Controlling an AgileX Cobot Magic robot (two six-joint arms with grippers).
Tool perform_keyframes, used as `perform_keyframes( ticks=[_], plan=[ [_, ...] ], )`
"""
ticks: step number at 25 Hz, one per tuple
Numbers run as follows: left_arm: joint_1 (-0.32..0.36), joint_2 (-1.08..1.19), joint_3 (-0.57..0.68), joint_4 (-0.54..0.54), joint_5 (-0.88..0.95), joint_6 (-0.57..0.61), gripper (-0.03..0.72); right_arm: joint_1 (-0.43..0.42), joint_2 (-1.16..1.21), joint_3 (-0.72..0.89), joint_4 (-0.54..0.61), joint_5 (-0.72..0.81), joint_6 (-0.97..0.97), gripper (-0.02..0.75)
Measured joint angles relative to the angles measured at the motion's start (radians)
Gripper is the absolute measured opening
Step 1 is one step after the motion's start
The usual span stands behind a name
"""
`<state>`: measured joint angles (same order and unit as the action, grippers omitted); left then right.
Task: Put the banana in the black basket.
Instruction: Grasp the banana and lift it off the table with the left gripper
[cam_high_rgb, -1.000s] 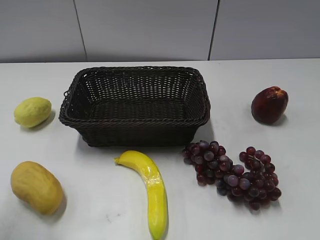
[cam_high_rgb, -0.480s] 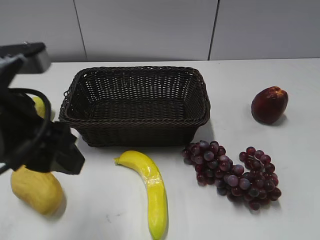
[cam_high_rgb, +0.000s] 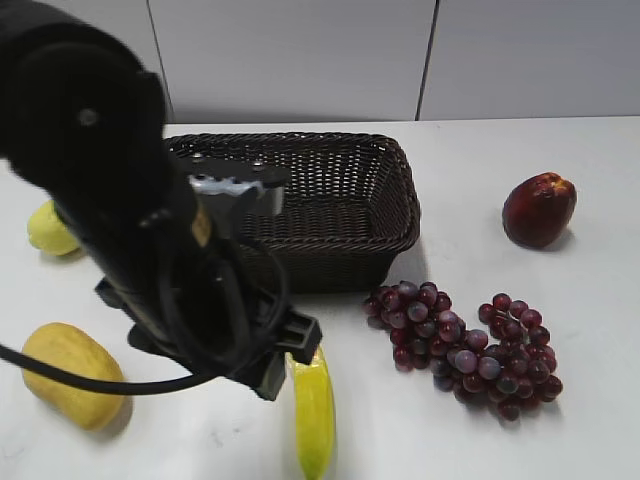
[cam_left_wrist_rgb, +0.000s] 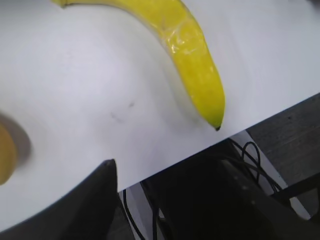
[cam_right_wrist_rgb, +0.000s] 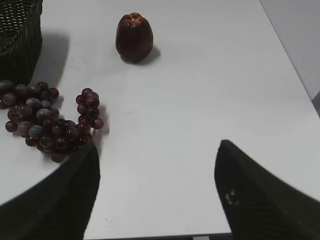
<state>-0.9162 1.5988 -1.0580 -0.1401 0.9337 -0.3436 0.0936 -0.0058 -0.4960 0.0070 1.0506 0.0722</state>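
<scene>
From where the exterior camera stands, the left arm fills the near left, its gripper (cam_high_rgb: 285, 365) low over the white table (cam_high_rgb: 600, 330) just beside the banana (cam_high_rgb: 313, 420); only the lower part of the banana shows past the arm, lying flat in front of the black basket (cam_high_rgb: 350, 200), which looks to hold nothing; grapes (cam_high_rgb: 465, 345) sit to the right, a dark red fruit (cam_high_rgb: 540, 208) further off, a yellow-orange fruit (cam_high_rgb: 70, 372) and a pale lemon-like one (cam_high_rgb: 45, 230) to the left.

The left wrist view shows the banana (cam_left_wrist_rgb: 185, 55) curving toward the table's edge, untouched; the left gripper's (cam_left_wrist_rgb: 170, 200) fingers (cam_left_wrist_rgb: 95, 200) stand spread apart with nothing between them, off past the banana's tip.

The right wrist view has the right gripper (cam_right_wrist_rgb: 155, 195) spread wide and empty, above bare table near the grapes (cam_right_wrist_rgb: 45, 122); a corner of the basket (cam_right_wrist_rgb: 20, 35) shows.

I would judge this the approach; next the left claw must centre over the banana's middle, straddle it across its width, and close.
</scene>
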Motion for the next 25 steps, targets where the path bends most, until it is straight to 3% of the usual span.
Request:
perform_keyframes(
  ticks=[9,17,25],
  plan=[
    [-0.060,0.200,-0.225,0.034,0.054,-0.059,0.594,0.000,0.000,0.000,0.000,0.000,0.000,0.572],
    [-0.058,0.278,-0.231,0.076,0.001,-0.191,0.640,0.000,0.000,0.000,0.000,0.000,0.000,0.572],
    [0.010,0.327,-0.232,0.077,-0.030,-0.270,0.663,0.000,0.000,0.000,0.000,0.000,0.000,0.572]
  ],
)
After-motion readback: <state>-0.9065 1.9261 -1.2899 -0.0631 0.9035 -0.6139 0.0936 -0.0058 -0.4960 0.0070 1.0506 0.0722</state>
